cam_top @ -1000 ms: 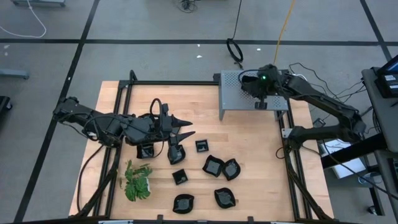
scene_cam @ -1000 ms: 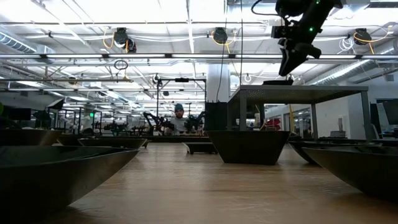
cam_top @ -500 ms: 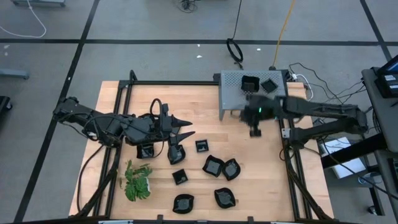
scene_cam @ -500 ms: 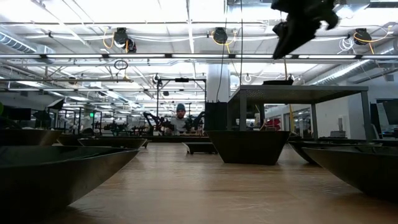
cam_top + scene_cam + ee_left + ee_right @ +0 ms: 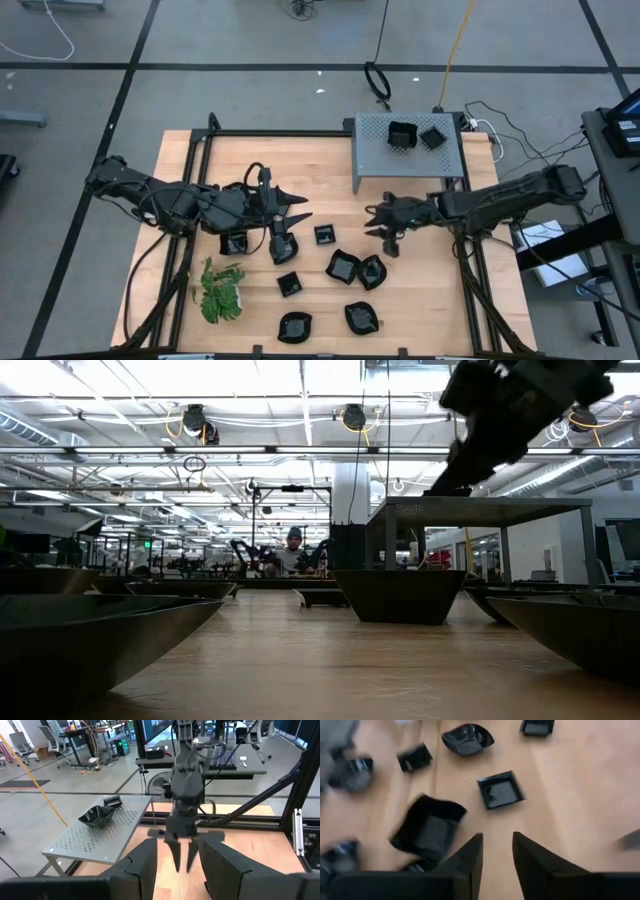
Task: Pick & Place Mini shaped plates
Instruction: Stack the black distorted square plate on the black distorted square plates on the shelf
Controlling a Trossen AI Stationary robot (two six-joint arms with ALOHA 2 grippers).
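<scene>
Wooden bench (image 5: 330, 160), grey perforated box (image 5: 375, 150) at its far edge. Two mini shaped plates (image 5: 402, 135) already on the box; eight or so left on the wood. Right tool (image 5: 378, 222) low over them, fingers narrowly parted, empty. Left tool (image 5: 297, 208) part open, idle near plant (image 5: 222, 292).
</scene>
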